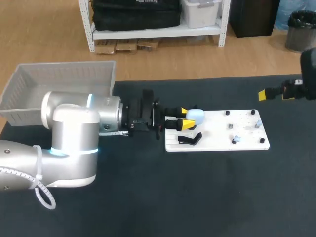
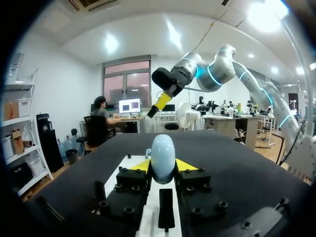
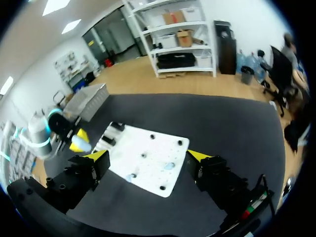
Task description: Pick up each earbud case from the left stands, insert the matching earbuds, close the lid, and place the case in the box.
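From the head view, the left gripper (image 1: 185,117) is clamped on the pale blue earbud case (image 1: 196,116), holding it over the end of the white board (image 1: 212,133) nearest the left arm, just beside a black stand (image 1: 189,139). Small earbuds (image 1: 236,139) sit toward the board's far end, and the grey box (image 1: 64,79) stands behind the left arm. The right gripper (image 1: 275,93) hangs well apart, past the board's other end. In the left wrist view the case (image 2: 163,157) (an egg-shaped shell) stands upright between the yellow tips, both touching it. In the right wrist view the right gripper (image 3: 148,157) is spread wide with nothing between its fingers, above the board (image 3: 158,152). The case (image 3: 79,146) is well ahead of it, at the left arm's tips.
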Controlling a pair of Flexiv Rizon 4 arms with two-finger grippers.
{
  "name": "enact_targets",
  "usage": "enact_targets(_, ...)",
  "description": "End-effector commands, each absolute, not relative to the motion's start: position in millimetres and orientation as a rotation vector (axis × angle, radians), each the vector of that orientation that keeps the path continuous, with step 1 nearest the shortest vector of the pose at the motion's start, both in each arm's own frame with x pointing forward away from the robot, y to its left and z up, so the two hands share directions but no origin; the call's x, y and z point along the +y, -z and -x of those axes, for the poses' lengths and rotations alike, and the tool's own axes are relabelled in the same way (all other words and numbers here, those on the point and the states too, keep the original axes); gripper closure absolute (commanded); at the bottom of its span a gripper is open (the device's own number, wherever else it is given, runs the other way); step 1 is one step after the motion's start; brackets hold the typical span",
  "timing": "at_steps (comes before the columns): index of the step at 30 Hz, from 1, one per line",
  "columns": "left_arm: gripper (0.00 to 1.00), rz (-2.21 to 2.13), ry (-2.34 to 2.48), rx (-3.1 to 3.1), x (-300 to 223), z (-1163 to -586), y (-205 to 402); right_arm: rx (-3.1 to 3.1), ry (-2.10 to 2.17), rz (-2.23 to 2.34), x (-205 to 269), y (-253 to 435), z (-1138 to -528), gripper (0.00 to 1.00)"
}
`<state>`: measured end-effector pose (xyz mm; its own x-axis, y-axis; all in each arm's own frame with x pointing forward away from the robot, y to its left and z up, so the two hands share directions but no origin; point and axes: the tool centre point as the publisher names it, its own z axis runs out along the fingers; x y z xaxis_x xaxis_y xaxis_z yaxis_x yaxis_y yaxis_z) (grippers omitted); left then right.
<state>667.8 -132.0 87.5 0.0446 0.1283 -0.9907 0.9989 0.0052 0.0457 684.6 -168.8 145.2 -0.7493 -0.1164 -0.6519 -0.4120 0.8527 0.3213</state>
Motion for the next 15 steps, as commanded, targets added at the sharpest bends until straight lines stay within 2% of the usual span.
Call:
enact_targets(1, 1.00, -1.290, 1.096, 1.270, -134.2, -666.2, -83.7, 2.379, -0.578, 0.427, -152.1, -156.7, -657.5, 0.00)
enact_targets(15, 1.00, -1.302, 1.161, 1.252, -139.6, -672.1, -81.4, 2.382, -0.558, 0.622, -90.7, -156.0, -610.6, 0.00)
